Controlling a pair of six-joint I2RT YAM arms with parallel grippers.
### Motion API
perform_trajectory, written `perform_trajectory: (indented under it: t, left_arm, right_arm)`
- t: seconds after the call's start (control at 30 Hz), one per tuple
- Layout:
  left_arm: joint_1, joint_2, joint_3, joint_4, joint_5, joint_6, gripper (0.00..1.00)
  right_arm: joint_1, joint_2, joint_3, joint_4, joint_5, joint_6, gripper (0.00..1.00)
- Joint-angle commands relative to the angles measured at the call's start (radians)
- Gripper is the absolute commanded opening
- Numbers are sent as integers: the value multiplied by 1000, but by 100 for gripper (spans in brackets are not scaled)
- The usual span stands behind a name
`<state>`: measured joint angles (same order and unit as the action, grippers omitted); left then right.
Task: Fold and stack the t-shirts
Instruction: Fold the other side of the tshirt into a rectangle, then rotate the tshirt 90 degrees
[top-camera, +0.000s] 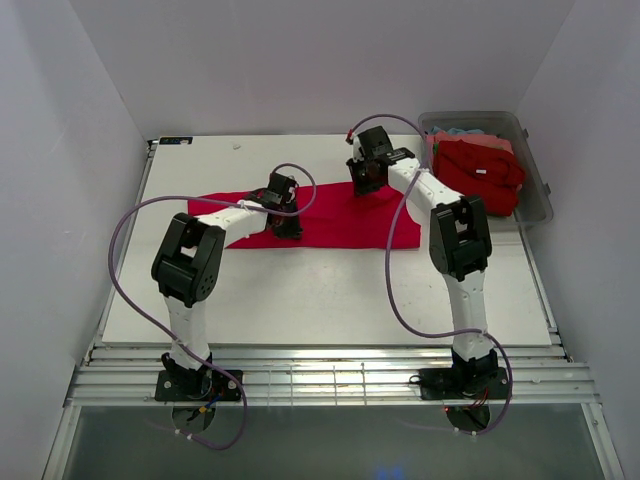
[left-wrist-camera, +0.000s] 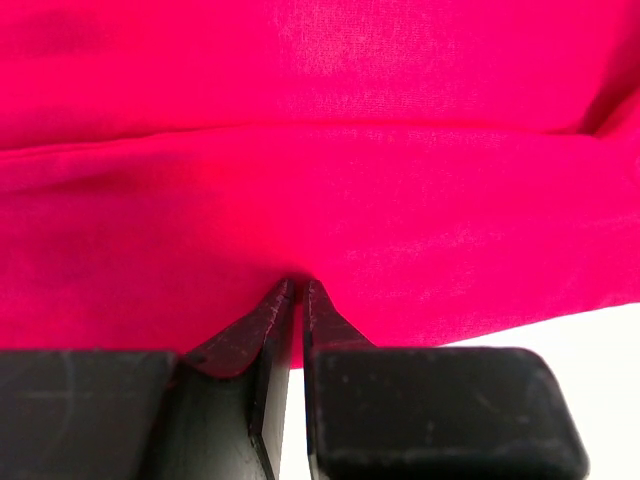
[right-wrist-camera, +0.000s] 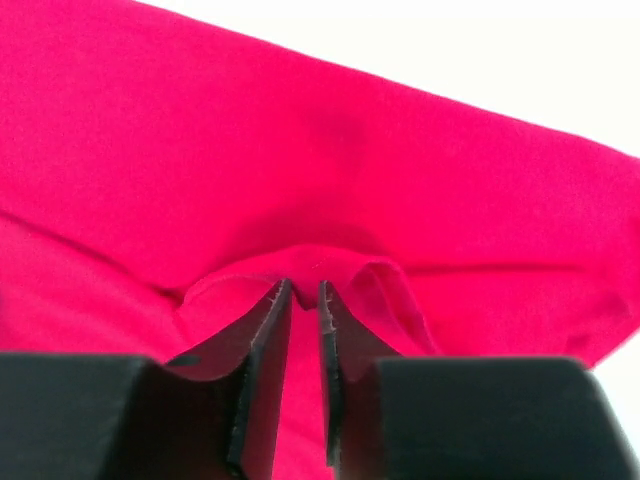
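Red t-shirt (top-camera: 340, 222) lay as a long strip across the table (top-camera: 300, 300), left gripper (left-wrist-camera: 297, 287) pinched on its cloth and right gripper opening above it, mid-fold; next move likely called for moving the right gripper alone toward the shirt's right end

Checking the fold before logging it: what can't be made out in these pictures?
1. Top view: where the left pincer meets the spread crimson cloth t-shirt is hidden by its wrist.
2. Wrist views: collar and sleeves cut off by frame edges.
3. Clear plastic bin: the red cloth pile hides most of a pale blue cloth; shirt count unreadable.
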<state>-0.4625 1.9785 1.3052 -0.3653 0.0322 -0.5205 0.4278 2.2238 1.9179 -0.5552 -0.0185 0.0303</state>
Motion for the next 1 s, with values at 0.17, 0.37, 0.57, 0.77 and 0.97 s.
perform_trajectory:
  t: [0.17,0.37,0.57,0.77,0.97]
  left_arm:
    - [-39,2,-60,-67,-12,-15,20]
    - [-48,-12,-73,-67,-17,-29,20]
    - [-62,-26,-72,-67,-17,-35,19]
    - [-65,-79,-72,-90,-101,-26,18]
    - [-74,-92,-103,-93,-109,-30,18]
  right_arm:
    - [2,-42,-40,251,103,-26,37]
    - [2,-297,-238,446,143,-56,38]
    - [2,-430,-382,378,152,-49,37]
    - [2,-461,-512,223,158,25,33]
    - [2,-526,-673,189,169,146,26]
